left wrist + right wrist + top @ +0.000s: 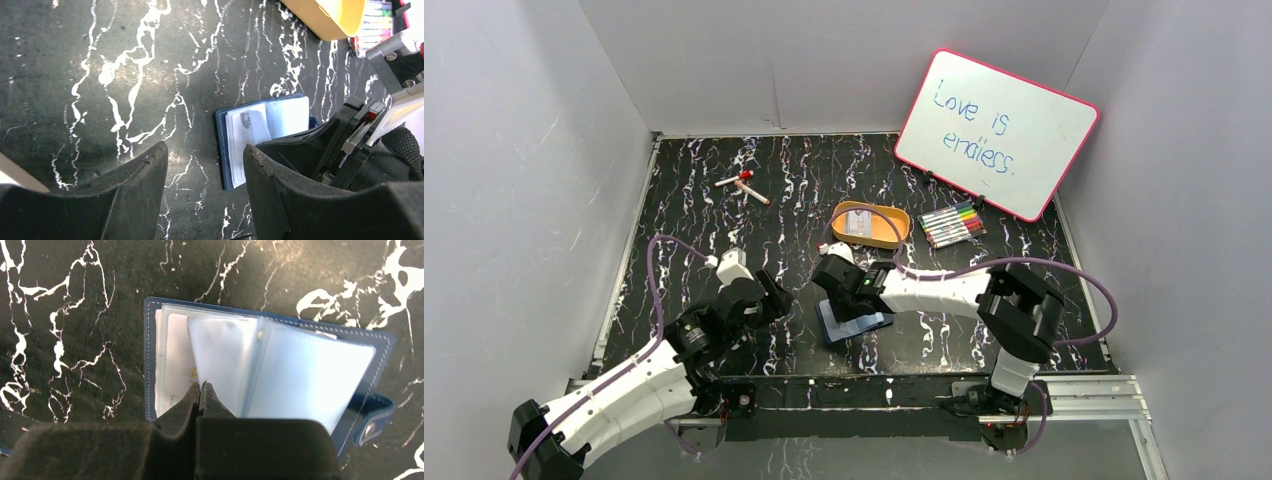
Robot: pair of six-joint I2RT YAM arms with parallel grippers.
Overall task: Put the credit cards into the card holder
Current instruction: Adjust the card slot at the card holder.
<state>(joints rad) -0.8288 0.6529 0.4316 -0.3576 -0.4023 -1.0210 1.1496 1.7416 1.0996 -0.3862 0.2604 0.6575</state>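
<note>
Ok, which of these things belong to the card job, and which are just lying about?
Job: card holder, lying open; credit card in its sleeve; credit cards waiting in the orange tray.
Lying about: whiteboard; marker set; two loose markers.

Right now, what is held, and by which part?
Left gripper: jaws open, empty. Right gripper: jaws shut, seemingly pinching the card holder by a clear sleeve corner.

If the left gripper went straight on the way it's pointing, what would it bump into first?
Most likely the black marbled table, just beside the open card holder. The left gripper is open and frames bare tabletop by the holder's edge, but depth is unclear, so it might clip that edge.
</note>
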